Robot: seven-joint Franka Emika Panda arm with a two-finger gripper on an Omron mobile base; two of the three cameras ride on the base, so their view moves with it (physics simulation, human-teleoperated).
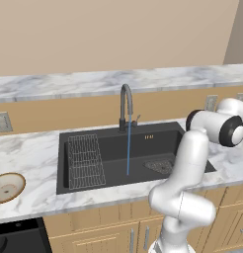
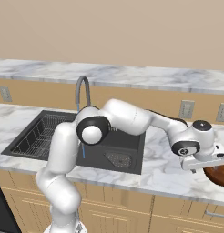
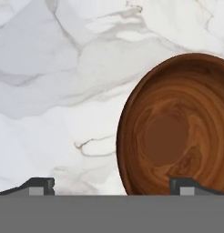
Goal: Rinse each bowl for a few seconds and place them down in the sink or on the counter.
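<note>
White marble bench (image 1: 29, 153) held the black sink (image 1: 113, 148) in the left base view, water running from the tap (image 1: 125, 106), the tan bowl (image 1: 7, 187) at far left. From the right base, the arm reached right over the reddish-brown bowl (image 2: 218, 175). Through the hand camera, the tool (image 3: 111, 186) stood apart, one fingertip (image 3: 184, 185) over that bowl's rim.

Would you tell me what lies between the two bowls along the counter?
The sink, with its running tap, separates the tan bowl from the reddish-brown bowl, per both base views.
</note>
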